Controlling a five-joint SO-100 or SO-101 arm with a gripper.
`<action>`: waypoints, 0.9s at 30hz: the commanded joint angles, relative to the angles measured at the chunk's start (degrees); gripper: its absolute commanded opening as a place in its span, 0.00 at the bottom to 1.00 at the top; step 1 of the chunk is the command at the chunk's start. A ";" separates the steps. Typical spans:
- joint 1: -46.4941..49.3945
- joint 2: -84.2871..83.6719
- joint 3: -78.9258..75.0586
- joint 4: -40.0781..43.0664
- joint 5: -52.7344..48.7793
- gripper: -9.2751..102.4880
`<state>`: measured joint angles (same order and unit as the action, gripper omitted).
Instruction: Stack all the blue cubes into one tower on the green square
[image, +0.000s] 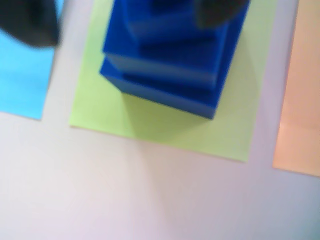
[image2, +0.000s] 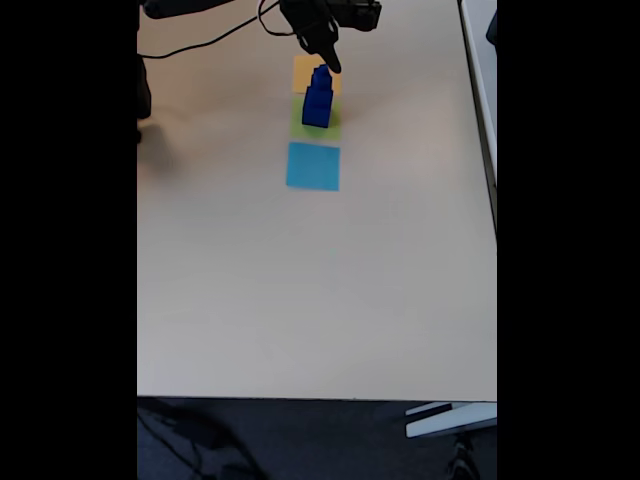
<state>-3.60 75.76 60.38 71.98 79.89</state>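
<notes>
Upper centre of the fixed view, blue cubes (image2: 318, 98) stand stacked on the green square (image2: 330, 129); the tool (image2: 326, 57) hovers released above them.

looks like an office or lab: plain beige table (image2: 300, 300), dark carpet floor (image2: 300, 440), loose black cable (image2: 215, 38) across the top

four blue cubes (image: 170, 65) stacked, one green square (image: 165, 125), one light-blue square (image: 22, 82), one orange square (image: 300, 100)

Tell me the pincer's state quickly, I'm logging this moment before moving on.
Pincer: at the top of the blue cubes tower on the green square; slightly open and opening.
</notes>
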 joint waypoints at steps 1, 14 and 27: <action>-0.79 0.35 -4.92 -1.49 -0.70 0.20; -2.90 -5.62 -17.84 -1.41 -6.50 0.09; -6.68 -8.17 -18.81 -1.14 -3.25 0.08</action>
<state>-9.49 66.80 43.77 71.98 75.06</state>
